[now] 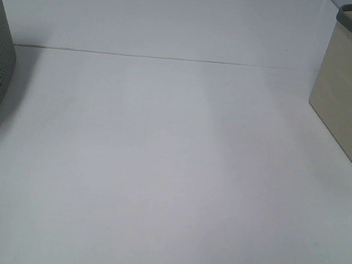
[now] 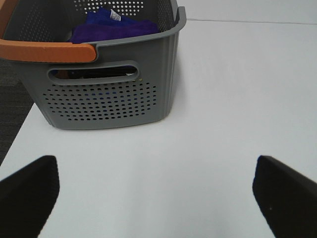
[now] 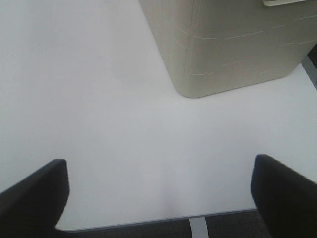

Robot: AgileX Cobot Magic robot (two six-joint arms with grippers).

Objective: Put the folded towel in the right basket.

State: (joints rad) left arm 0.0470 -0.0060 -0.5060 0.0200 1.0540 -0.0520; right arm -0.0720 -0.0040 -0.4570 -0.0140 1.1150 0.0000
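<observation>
Towel (image 2: 115, 26) sits folded in the grey basket (image 2: 111, 99) left of my tabletop (image 1: 159, 168), both pincers (image 2: 156, 191) (image 3: 158, 191) gaping empty; I risk unfolding it while lifting toward the beige basket (image 1: 347, 118).

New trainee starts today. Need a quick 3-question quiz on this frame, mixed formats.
1. True or false: the purple towel already lies in the beige basket.
2. Which view shows the towel? A) exterior high B) left wrist C) right wrist
3. Fill in: both the left gripper and the right gripper are ____ and hold nothing.

Key
1. False; it sits in the grey basket with the orange handle.
2. B
3. open
</observation>
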